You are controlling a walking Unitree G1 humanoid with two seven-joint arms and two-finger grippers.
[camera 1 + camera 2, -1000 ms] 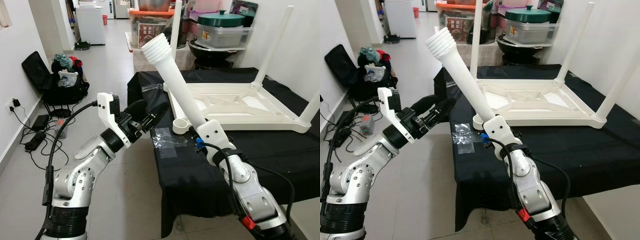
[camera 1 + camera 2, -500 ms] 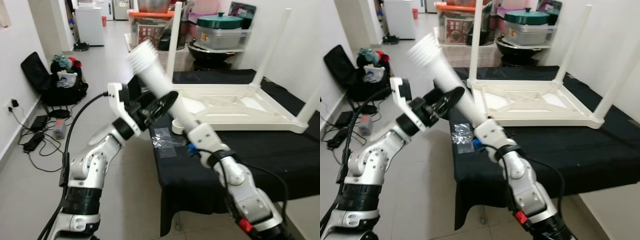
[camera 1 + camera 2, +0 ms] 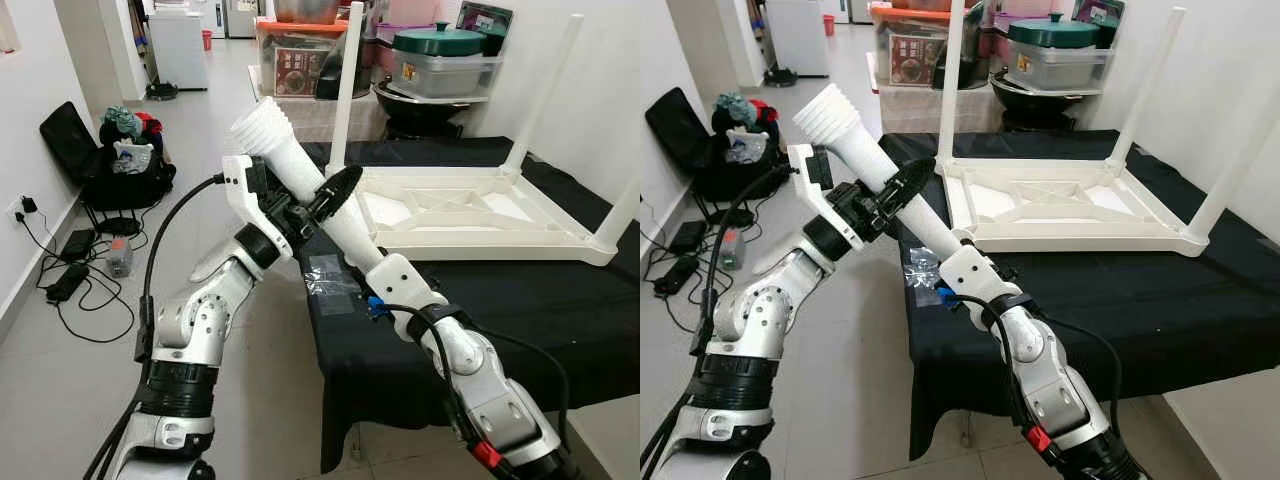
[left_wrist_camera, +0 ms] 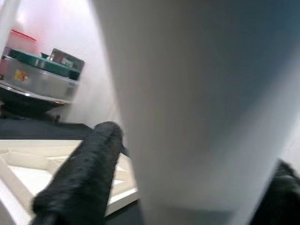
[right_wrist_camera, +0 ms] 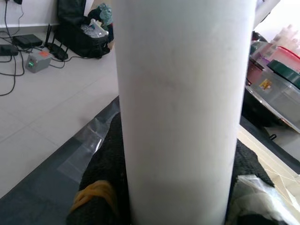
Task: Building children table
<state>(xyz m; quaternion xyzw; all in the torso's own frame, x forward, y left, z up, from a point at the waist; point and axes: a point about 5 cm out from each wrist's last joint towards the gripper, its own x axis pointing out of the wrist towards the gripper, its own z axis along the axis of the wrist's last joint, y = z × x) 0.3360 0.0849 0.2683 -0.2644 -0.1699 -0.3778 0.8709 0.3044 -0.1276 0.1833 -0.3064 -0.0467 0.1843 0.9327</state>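
Note:
A long white table leg [image 3: 300, 180] slants up to the left, its threaded end [image 3: 258, 125] topmost. My right gripper [image 3: 378, 272] is shut on its lower end; in the right wrist view the leg [image 5: 183, 108] sits between the black fingers [image 5: 105, 183]. My left gripper [image 3: 322, 197] is shut across the leg's middle, and in the left wrist view a finger [image 4: 79, 183] lies beside the leg [image 4: 197, 103]. The white children's table [image 3: 470, 215] lies upside down on the black cloth [image 3: 520, 300], with three legs [image 3: 345, 80] standing up.
A clear plastic bag [image 3: 325, 272] lies on the cloth near its front-left edge. Storage boxes [image 3: 440, 60] stand behind the table. A black bag with clothes [image 3: 115, 160] and cables [image 3: 70, 270] lie by the left wall, with open floor between.
My left gripper rose from beside the table edge and took hold of the leg's middle. The leg tipped further to the left, held by the right gripper throughout.

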